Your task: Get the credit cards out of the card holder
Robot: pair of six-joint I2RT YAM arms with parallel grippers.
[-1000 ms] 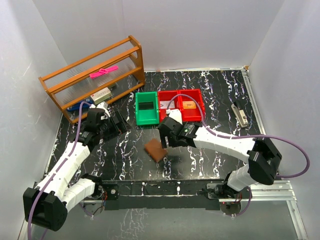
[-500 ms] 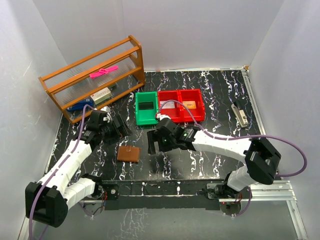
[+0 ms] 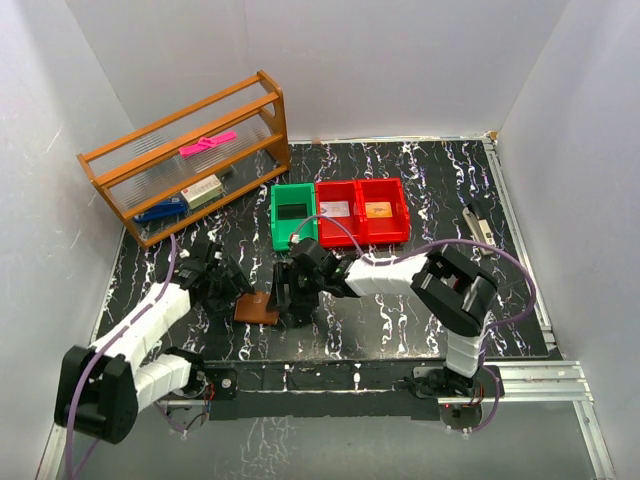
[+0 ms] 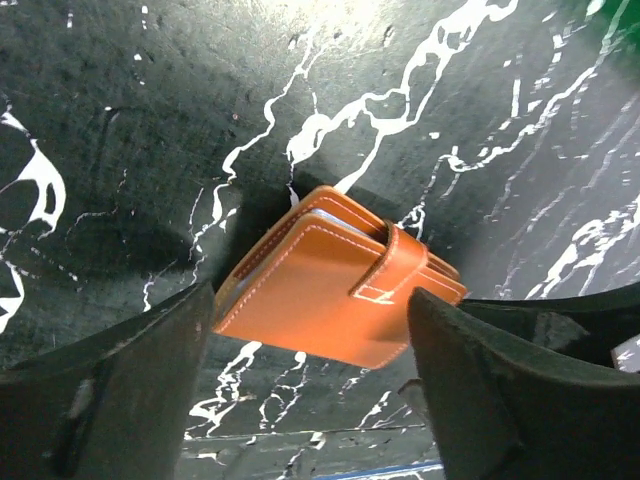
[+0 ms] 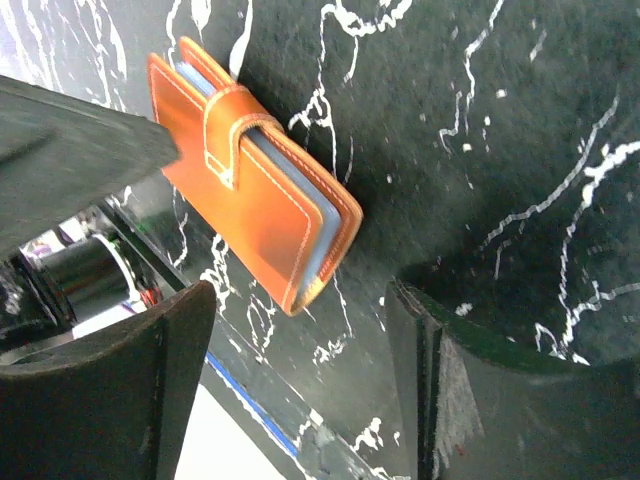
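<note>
The card holder, a brown leather wallet, lies folded shut on the black marbled table, its strap across the front. My left gripper is open just left of it; in the left wrist view the holder sits just beyond the gripper, touching neither finger. My right gripper is open on the holder's right side. In the right wrist view the holder lies ahead of the gripper, untouched. A pale blue layer shows at its edge. A silver-grey credit card and a gold-orange one lie in the red bins.
A green bin and two red bins stand in a row behind the grippers. A wooden rack with small items is at the back left. A stapler-like object lies at the right. The table's front edge is close in front of the holder.
The card holder, beside my right gripper a second ago, now lies on the table further left. Both grippers have closed in on it from either side.
</note>
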